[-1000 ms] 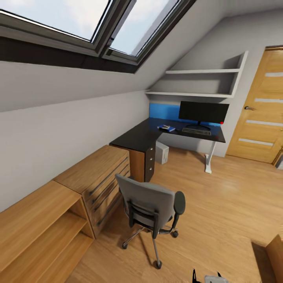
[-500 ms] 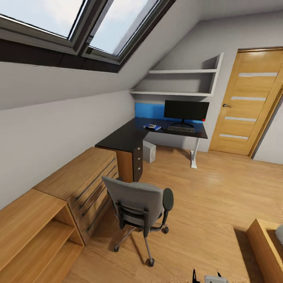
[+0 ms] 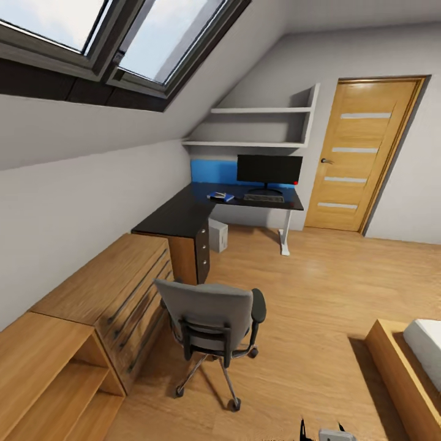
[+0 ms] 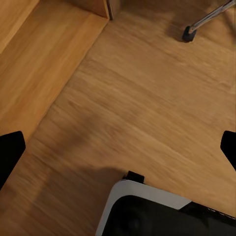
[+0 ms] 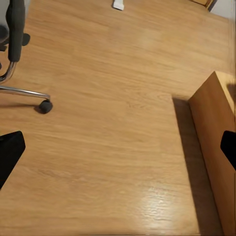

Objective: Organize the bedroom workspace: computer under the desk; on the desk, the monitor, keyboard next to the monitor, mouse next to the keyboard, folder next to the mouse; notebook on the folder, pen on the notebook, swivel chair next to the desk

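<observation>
Chair (image 3: 211,318) stands well apart from the table (image 3: 184,214) bearing monitor (image 3: 269,169) and keyboard (image 3: 264,198); both hands spread wide, empty.

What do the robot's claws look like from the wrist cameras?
Left claw: two flat black fingertips at the picture's edges. Right claw: the same black tips. The left wrist view also shows a rounded white-rimmed black body part. No cables or markings visible.

Grey swivel chair (image 3: 211,318) standing near, back facing camera; monitor (image 3: 269,169), keyboard (image 3: 264,198) sitting on far desk (image 3: 184,211) (computer (image 3: 217,235) beneath).
</observation>
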Motion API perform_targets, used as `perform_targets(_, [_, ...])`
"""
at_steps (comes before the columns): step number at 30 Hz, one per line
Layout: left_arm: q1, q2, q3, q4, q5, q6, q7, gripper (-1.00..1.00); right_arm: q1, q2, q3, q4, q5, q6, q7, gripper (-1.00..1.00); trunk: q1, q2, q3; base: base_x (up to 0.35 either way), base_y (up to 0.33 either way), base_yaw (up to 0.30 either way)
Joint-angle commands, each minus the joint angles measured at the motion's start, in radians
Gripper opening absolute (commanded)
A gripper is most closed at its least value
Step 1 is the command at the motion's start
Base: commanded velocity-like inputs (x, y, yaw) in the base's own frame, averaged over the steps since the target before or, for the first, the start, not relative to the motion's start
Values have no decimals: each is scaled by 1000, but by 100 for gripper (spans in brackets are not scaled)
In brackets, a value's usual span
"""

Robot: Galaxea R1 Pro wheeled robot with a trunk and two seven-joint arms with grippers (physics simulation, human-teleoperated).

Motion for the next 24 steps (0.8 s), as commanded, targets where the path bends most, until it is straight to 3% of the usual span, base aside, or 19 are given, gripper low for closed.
perform_targets(1, [0, 1, -8, -2, 7, -2, 8, 100, -1, 1, 9, 1, -4, -1, -6, 100, 1, -2, -2, 0, 174, -261])
perform_targets(24, [0, 1, -8, -2, 7, -2, 8, 100, -1, 1, 12, 1, 2, -1, -6, 100, 1, -2, -2, 0, 244, -291])
